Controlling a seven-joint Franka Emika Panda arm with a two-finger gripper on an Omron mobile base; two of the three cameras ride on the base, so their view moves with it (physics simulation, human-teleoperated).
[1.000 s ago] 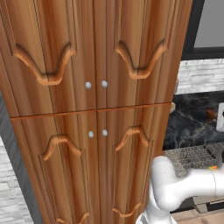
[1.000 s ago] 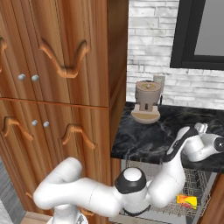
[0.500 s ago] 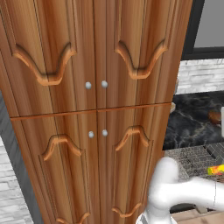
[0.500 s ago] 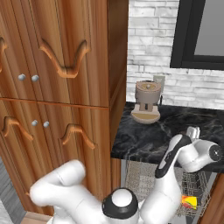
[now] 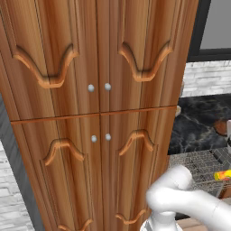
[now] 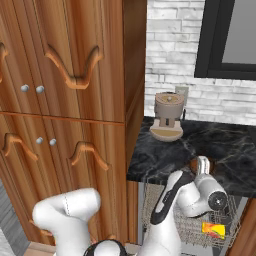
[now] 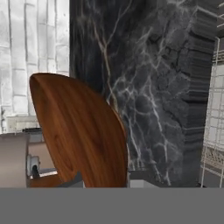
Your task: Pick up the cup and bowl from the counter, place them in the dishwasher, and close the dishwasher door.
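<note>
Fingers [image 7: 103,186] clamped on the tilted bowl [image 7: 78,131] above the counter [image 6: 225,150]; cup [image 6: 213,230] lying in the dishwasher [image 6: 192,231] rack.

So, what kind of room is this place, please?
Most likely a kitchen: a black marble counter against a white brick wall, a tall carved wooden cabinet, and under the counter an open dishwasher with a wire rack.

The wooden cabinet [image 6: 75,100] blocked the left side; the coffee machine [image 6: 167,117] occupied the rear counter [image 6: 160,155], whose front remained open.
</note>
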